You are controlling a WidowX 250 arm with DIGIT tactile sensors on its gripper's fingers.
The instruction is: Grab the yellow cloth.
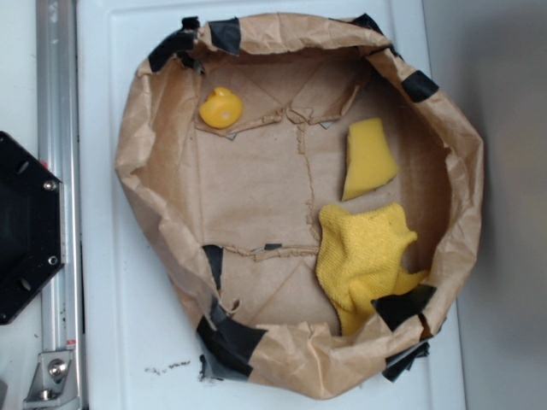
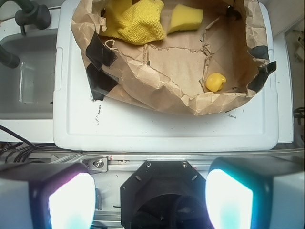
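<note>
The yellow cloth [image 1: 366,256] lies crumpled inside a brown paper bowl [image 1: 154,111], against its lower right wall; one corner droops toward a black tape patch. In the wrist view the yellow cloth [image 2: 133,21] shows at the top, far from me. My gripper [image 2: 150,198] is open, its two glowing pads wide apart with nothing between them, hovering above the black robot base [image 2: 164,191], well outside the bowl. The exterior view does not show the gripper.
A smooth yellow sponge wedge [image 1: 367,158] lies just above the cloth, and a small yellow rubber duck [image 1: 220,108] sits at the bowl's upper left. The bowl rests on a white lid [image 1: 111,325]. A metal rail [image 1: 58,171] and the black base [image 1: 26,226] are at the left.
</note>
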